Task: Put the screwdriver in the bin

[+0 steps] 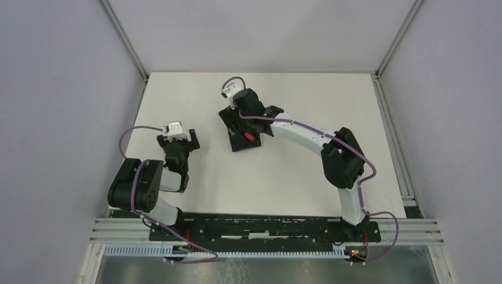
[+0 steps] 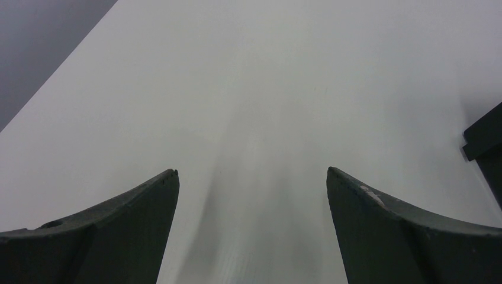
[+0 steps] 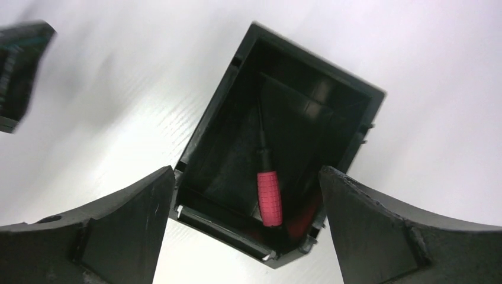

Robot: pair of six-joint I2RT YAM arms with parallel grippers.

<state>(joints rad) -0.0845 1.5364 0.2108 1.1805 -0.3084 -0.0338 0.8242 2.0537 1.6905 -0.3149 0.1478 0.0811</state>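
The black bin (image 1: 239,142) lies mid-table. The screwdriver (image 1: 250,136) lies inside it, red handle toward the near end. In the right wrist view the screwdriver (image 3: 269,197) rests on the floor of the bin (image 3: 204,127), its thin black shaft pointing toward the far wall. My right gripper (image 1: 247,118) hovers over the bin, open and empty; in its wrist view the right gripper (image 3: 247,170) has a finger on each side of the bin's near end. My left gripper (image 1: 177,140) is open and empty, left of the bin; the left gripper (image 2: 251,171) faces bare table.
The white table (image 1: 296,177) is fenced by grey walls and metal rails. A corner of the bin (image 2: 485,142) shows at the right edge of the left wrist view. Part of the left gripper (image 3: 21,71) shows at the top left of the right wrist view.
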